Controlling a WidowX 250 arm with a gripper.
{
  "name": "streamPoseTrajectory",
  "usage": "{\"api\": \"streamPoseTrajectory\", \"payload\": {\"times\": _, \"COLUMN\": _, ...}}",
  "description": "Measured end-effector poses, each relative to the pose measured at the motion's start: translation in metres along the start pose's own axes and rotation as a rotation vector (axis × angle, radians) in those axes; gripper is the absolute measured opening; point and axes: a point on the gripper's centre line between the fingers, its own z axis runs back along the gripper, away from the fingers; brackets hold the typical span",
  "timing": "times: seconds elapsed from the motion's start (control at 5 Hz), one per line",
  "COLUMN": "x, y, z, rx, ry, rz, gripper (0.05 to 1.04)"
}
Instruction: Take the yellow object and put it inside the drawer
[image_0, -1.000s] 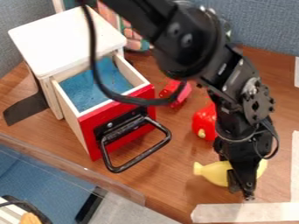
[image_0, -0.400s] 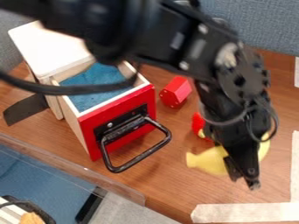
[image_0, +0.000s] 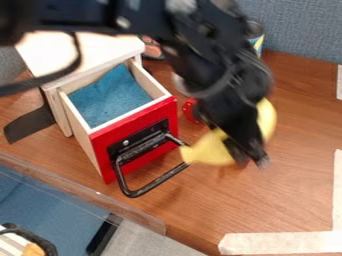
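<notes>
The black gripper (image_0: 246, 159) hangs right of the drawer's handle, shut on the yellow object (image_0: 212, 149). This object is bulb-shaped, its narrow end toward the handle and its rounder part showing behind the gripper on the right. The drawer (image_0: 137, 131) is pulled out of its white-topped cabinet, with a red front, a black looped handle and a blue lining (image_0: 110, 97) inside. The gripper and yellow object are outside the drawer, on its right side.
A red object (image_0: 190, 110) lies beside the drawer, partly behind the arm. The cabinet top (image_0: 73, 52) stands at the upper left. A clear ledge (image_0: 80, 192) runs along the table's front left edge. Pale tape (image_0: 280, 242) marks the lower right.
The gripper has moved up and to the left with the yellow object, which was lower right on the table. The arm's upper part has swung left. The drawer has stayed open.
</notes>
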Motion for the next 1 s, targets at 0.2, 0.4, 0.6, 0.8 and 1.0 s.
{"api": "streamPoseTrajectory", "payload": {"times": 0.2, "x": -0.008, "y": 0.028, "z": 0.013, "rx": 0.05, "ry": -0.01, "rz": 0.122, "gripper": 0.532}}
{"api": "streamPoseTrajectory", "payload": {"times": 0.4, "x": -0.016, "y": 0.049, "z": 0.018, "rx": 0.077, "ry": -0.016, "rz": 0.232, "gripper": 0.532}}
{"api": "streamPoseTrajectory", "payload": {"times": 0.6, "x": -0.022, "y": 0.067, "z": 0.023, "rx": 0.095, "ry": -0.022, "rz": 0.311, "gripper": 0.532}}
{"api": "streamPoseTrajectory", "payload": {"times": 0.8, "x": -0.027, "y": 0.089, "z": 0.025, "rx": 0.133, "ry": -0.017, "rz": 0.383, "gripper": 0.532}}
{"api": "streamPoseTrajectory", "payload": {"times": 1.0, "x": -0.036, "y": 0.105, "z": 0.026, "rx": 0.165, "ry": -0.019, "rz": 0.457, "gripper": 0.532}}
